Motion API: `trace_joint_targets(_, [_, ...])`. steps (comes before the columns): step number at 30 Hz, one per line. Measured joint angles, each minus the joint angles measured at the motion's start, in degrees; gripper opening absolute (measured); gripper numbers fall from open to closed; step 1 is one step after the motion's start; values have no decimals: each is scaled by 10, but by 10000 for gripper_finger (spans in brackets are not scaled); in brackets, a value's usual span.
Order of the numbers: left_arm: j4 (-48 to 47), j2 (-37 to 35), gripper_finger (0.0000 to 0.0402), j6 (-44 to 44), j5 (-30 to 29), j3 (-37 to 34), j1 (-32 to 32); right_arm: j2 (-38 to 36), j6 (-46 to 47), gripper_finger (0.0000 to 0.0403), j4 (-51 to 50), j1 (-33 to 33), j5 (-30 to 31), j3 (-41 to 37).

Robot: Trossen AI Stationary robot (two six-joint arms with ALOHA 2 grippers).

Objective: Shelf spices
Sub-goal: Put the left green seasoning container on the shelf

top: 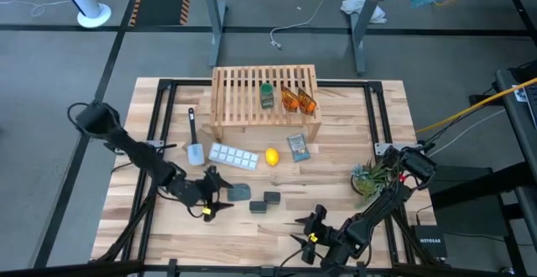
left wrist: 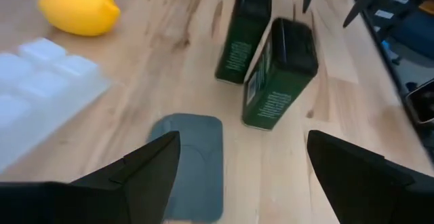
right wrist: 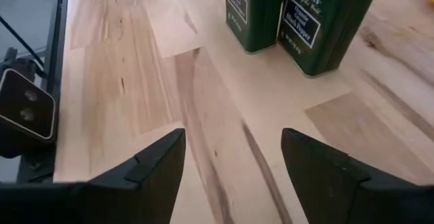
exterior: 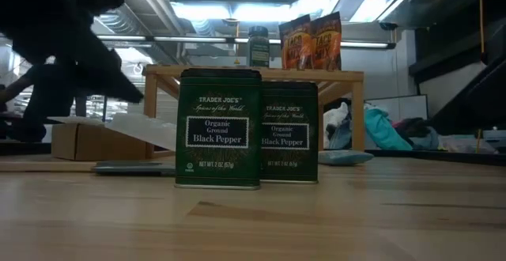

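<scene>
Left pincer (top: 211, 201) spread, low over counter (top: 168, 227), grey pad (top: 238, 192) just ahead; right pincer (top: 312, 229) spread, pepper tins (top: 265, 201) beyond.

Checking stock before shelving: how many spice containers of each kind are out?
Dark green pepper tins: 2
Jar with green lid: 1
Orange packets: 2
Total: 5

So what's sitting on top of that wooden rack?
On the shelf sit a green-lidded jar and two orange-brown packets. The space under it is covered from above and mostly blocked in the low view.
</scene>
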Motion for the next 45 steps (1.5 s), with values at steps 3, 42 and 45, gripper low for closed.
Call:
trace_joint_targets(3, [56, 60, 315, 6, -9, 0, -2, 0, -8, 250, 0, -1, 2, 0])
trace_joint_targets(42, [140, 240, 284, 150, -37, 130, 23, 1, -8, 250, 4, -1, 14, 0])
trace_joint_targets(45, [140, 240, 237, 150, -37, 130, 23, 1, -8, 250, 4, -1, 14, 0])
